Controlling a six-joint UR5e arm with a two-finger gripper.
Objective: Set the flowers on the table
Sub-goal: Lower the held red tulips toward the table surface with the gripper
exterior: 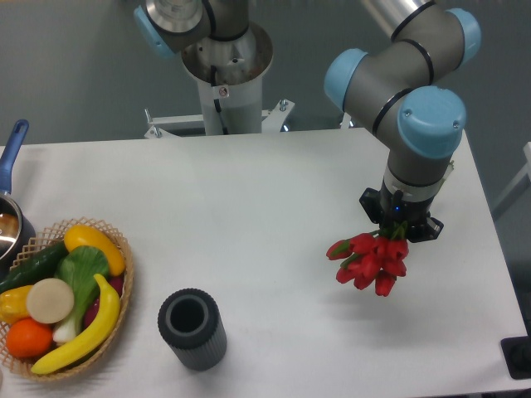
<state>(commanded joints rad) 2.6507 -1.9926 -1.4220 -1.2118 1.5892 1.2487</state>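
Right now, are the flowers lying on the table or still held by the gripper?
Held. The flowers hang from the gripper, buds pointing down-left over the table. The buds do not touch it.

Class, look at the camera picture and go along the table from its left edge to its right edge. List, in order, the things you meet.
Pot → basket of toy fruit and vegetables → dark cylinder → flowers, held by the gripper above the table.

Plenty of open table [249, 215] mid-way; only the dark cylinder [192, 328] and wicker basket [116, 249] crowd the front-left corner.
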